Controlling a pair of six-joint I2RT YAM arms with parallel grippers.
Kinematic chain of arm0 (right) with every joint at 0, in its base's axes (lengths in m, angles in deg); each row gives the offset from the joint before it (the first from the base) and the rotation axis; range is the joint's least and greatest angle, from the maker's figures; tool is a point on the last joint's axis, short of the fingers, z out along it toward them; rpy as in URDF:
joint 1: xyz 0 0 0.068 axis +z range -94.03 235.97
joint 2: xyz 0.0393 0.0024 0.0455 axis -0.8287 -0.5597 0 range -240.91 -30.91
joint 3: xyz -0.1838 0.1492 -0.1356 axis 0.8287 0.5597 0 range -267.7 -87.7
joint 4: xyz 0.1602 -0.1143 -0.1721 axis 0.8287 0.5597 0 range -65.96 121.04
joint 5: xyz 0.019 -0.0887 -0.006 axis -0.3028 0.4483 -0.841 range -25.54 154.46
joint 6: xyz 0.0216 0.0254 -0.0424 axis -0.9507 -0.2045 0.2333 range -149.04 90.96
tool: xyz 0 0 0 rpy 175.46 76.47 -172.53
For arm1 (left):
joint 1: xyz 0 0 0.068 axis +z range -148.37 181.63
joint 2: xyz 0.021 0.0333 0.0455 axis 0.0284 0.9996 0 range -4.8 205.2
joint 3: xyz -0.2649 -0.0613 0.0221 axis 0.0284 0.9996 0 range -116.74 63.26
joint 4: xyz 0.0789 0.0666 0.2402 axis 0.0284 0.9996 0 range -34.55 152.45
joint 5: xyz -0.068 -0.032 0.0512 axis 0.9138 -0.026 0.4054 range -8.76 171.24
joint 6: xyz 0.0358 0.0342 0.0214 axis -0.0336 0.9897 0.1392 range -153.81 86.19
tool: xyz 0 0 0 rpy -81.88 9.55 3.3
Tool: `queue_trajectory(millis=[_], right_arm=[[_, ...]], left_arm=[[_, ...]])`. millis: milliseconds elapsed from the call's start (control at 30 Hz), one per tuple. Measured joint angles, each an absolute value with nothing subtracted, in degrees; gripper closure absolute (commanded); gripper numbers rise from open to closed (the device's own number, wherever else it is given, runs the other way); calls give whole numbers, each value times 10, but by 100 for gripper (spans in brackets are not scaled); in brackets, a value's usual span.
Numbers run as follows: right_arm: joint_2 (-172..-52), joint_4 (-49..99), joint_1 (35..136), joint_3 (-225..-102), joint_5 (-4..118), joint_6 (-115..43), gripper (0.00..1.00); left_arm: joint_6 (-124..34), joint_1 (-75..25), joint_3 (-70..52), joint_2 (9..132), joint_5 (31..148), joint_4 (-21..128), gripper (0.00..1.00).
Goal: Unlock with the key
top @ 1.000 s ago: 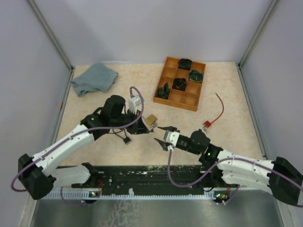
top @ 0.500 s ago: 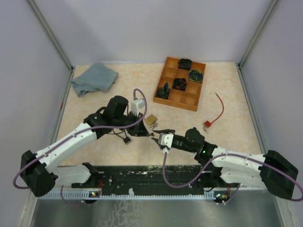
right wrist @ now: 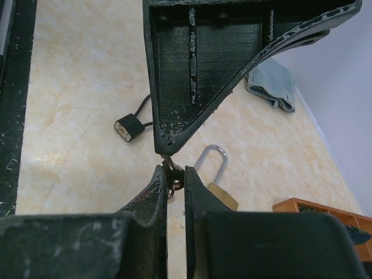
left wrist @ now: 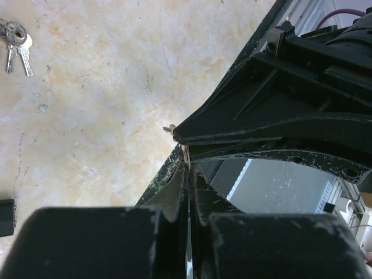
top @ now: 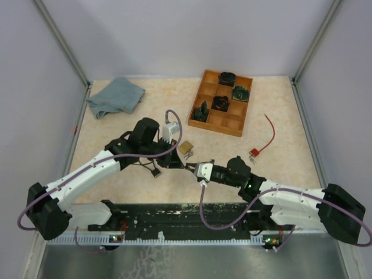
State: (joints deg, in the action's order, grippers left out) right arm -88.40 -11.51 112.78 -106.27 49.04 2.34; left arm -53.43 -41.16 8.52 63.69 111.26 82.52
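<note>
over the last second the right gripper [top: 193, 167] has slid left across the table [top: 273, 174] and drawn its wide jaws in, so that it now meets the left gripper [top: 179, 161] tip to tip. the left arm has hardly shifted.

the key [right wrist: 175, 179] sits right at that meeting point, lifted off the table. in the right wrist view the right jaws are pinched narrow on its ring end, with the left fingertip touching it from above. in the left wrist view the left jaws are fully closed on a thin metal edge, most likely the same key. both arms seem to grip it at once, probably so the right can take a firmer, better-aligned hold before the left lets go.

the padlock [right wrist: 222, 197] lies flat just beyond the grippers, shackle shut, touched by neither. it looks left there within easy reach for the insertion to follow. a spare pair of keys [left wrist: 15, 39] rests on the table, right beside the padlock.

the unlocking itself has not begun. a slip during the handover is the likely risk.
</note>
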Motion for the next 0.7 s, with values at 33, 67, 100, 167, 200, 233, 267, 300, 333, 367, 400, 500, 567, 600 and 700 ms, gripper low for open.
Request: queue_trajectory(millis=[33, 67, 100, 167, 200, 233, 267, 300, 333, 367, 400, 500, 567, 600, 700], right_arm=[[-884, -115, 1128, -1062, 491, 20, 100], [-883, -115, 1128, -1062, 493, 15, 100], [-883, -115, 1128, -1062, 494, 10, 100], [-880, -116, 1128, -1062, 495, -4, 100], [-878, -120, 1128, -1061, 496, -12, 100], [-877, -125, 1128, -1060, 498, -22, 100], [-875, -134, 1128, -1060, 499, -32, 100], [-873, -141, 1128, -1060, 499, -40, 100], [-870, -151, 1128, -1057, 501, -54, 100], [-867, -158, 1128, -1055, 501, -63, 100], [-865, -165, 1128, -1051, 500, -75, 100], [-860, -188, 1128, -1040, 500, -110, 100], [-859, -201, 1128, -1033, 501, -127, 100], [-859, -205, 1128, -1031, 503, -133, 100], [-859, -206, 1128, -1031, 511, -153, 100]], left_arm=[[-534, -412, 85, 637, 1112, 825, 96], [-535, -412, 85, 637, 1112, 825, 94], [-535, -412, 85, 636, 1111, 825, 91], [-535, -412, 85, 634, 1111, 825, 81], [-538, -412, 85, 632, 1110, 825, 77], [-539, -412, 85, 628, 1108, 825, 74], [-543, -413, 85, 622, 1104, 824, 73], [-547, -414, 86, 615, 1101, 822, 72], [-551, -414, 90, 605, 1096, 814, 71], [-556, -414, 96, 593, 1091, 805, 71], [-561, -414, 104, 579, 1085, 795, 71], [-576, -414, 122, 547, 1067, 778, 70], [-585, -414, 126, 538, 1051, 774, 68], [-591, -413, 129, 533, 1042, 772, 68], [-601, -411, 140, 520, 1035, 759, 67]])
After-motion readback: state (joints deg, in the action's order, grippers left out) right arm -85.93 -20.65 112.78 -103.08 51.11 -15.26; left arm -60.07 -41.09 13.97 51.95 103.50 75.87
